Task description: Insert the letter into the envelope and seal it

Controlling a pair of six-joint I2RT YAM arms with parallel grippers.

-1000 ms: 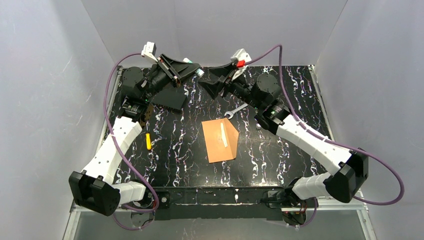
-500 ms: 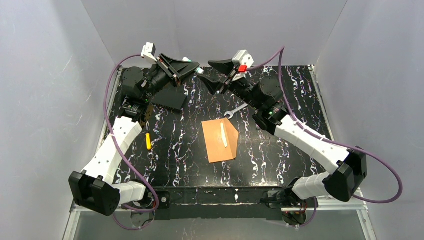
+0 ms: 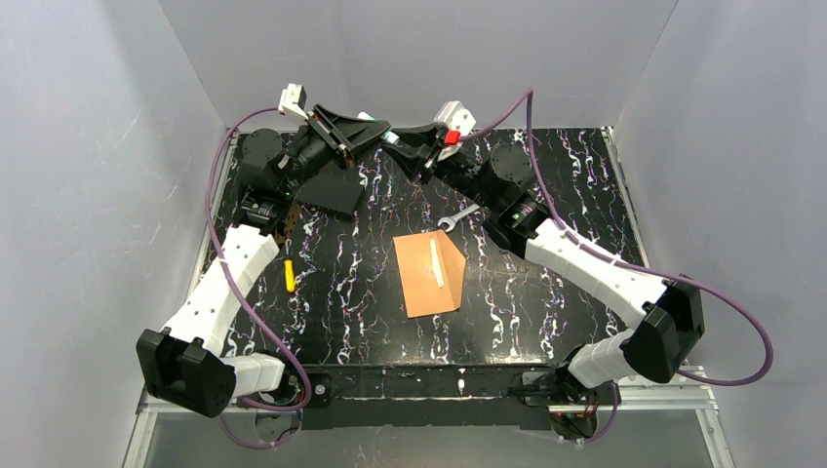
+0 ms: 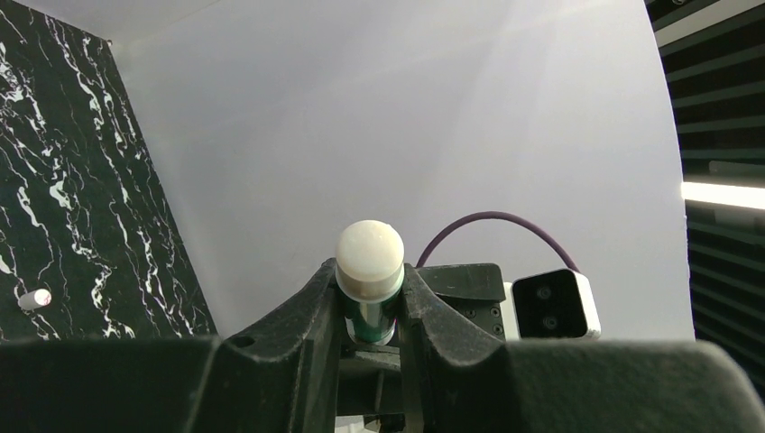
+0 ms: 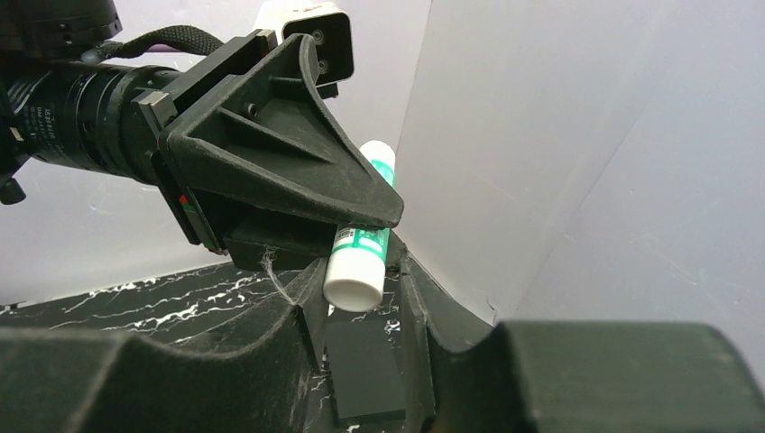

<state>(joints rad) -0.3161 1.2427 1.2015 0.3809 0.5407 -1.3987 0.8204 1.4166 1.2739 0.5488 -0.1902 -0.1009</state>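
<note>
**Glue stick held between both grippers at the far edge; envelope lies flat mid-table**

Nearest the arm bases, the envelope (image 3: 421,285) lies flat at the middle of the black marbled table (image 3: 546,292). Its pointed side is turned to 3 o'clock, and a thin pale strip (image 3: 436,263) rests on its upper face. It lies free, with neither arm touching it.

A small yellow object (image 3: 289,276) lies well apart from the envelope at its 9 o'clock. A small silver spanner (image 3: 458,217) sits just off the envelope's far corner at 1 o'clock. Farther back, at 10 to 11 o'clock, is a flat black rectangle (image 3: 332,192), partly under the left arm.

Both grippers meet at 12 o'clock from the envelope, well beyond it and raised above the far edge of the table. The left gripper (image 4: 370,302) is clamped narrowly on a green-and-white glue stick (image 5: 363,242), whose white end pokes out past its fingertips. The right gripper (image 5: 361,316) faces it from 3 o'clock, with one finger on each side of that white end. Its jaws stand at a middling width, and I cannot tell whether they touch the stick.
</note>
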